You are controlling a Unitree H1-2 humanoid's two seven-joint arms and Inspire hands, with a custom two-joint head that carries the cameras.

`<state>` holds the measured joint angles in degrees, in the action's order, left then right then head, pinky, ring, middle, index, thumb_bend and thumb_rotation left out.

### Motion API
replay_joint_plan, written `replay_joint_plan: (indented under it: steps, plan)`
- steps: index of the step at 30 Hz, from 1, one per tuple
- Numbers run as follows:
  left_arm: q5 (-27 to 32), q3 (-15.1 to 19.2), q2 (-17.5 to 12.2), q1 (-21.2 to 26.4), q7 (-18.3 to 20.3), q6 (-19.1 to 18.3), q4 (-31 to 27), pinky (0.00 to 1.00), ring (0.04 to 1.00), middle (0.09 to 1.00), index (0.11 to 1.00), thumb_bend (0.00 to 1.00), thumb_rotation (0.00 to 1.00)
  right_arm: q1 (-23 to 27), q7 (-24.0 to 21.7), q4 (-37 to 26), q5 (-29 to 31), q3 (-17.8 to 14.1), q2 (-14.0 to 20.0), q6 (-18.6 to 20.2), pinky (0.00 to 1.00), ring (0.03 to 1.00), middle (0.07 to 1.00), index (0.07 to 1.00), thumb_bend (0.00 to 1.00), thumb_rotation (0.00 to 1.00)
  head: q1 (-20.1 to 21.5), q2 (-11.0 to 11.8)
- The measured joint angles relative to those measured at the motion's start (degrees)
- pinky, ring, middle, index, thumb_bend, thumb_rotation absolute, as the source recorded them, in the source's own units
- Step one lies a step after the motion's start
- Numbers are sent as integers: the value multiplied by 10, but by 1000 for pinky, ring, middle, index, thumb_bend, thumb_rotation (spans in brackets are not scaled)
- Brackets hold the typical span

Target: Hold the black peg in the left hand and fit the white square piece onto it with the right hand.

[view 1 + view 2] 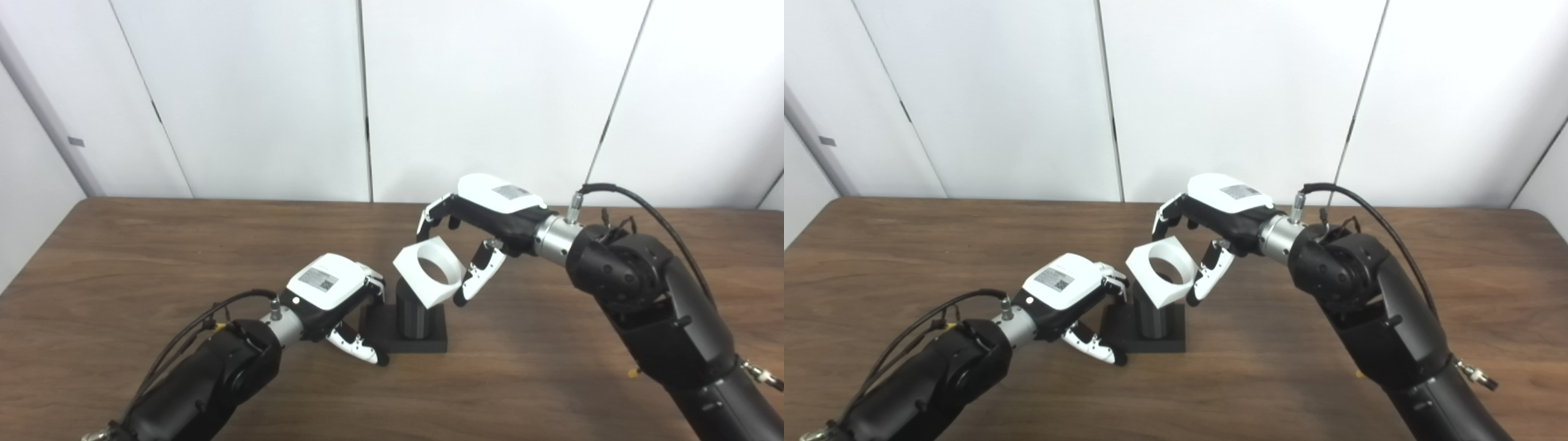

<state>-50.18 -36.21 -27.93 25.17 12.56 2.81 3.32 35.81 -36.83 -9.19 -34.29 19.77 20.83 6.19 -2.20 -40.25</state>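
Left hand (331,294): part open at the square base of the black peg (409,315), thumb at its front corner, other fingers at its far left side.
Black peg: upright on the table (184,263), just right of the left hand.
Right hand (484,214): pinching the white square piece (429,272) between thumb and fingers.
White square piece: tilted, round hole facing up (toward the cameras), lower edge resting over the peg top.

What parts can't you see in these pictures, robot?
- Top of the black peg: covered by the tilted white square piece in both eye views, so how far it is seated is unclear.
- Left hand fingers: only partly in view, so its grip on the peg base is unclear.
- Both arms: cut off by the bottom edge.
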Motion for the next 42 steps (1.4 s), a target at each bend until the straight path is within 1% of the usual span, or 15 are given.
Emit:
replay_joint_plan:
  steps: [4,7,16,29,33,35,40,42]
  plan:
    - [0,0,0,0,11,-8,-8,775,851,825,495,517,88,0,3,4,0,3,-3,0,643,743,704,476,520,131,1,-2]
    - [-3,0,0,0,18,-13,-12,771,849,820,495,516,88,0,4,15,0,9,-4,-1,642,743,707,476,521,131,1,-2]
    - [-4,0,3,0,20,-20,-14,760,841,822,495,516,88,-1,5,20,0,16,-6,-2,658,744,704,477,521,131,0,-5]
    - [-8,0,4,0,25,-21,-16,757,835,823,495,517,88,-1,11,39,0,19,-8,-2,669,750,709,477,521,130,-2,-8]
    - [-9,0,4,0,26,-21,-16,744,827,829,495,517,88,-1,21,50,-1,22,-13,-2,672,749,706,477,521,130,-3,-8]
    - [-9,0,5,0,26,-22,-16,754,830,834,495,517,88,-1,25,63,-4,27,-18,-2,677,750,703,477,521,130,-2,-9]
    - [-9,0,5,0,27,-23,-17,728,819,832,495,517,88,2,26,77,-11,34,-26,-2,682,756,698,477,521,130,-2,-10]
    - [-9,0,5,0,28,-24,-17,736,823,833,495,517,87,3,27,80,-11,34,-28,-2,681,757,698,477,521,130,-3,-10]
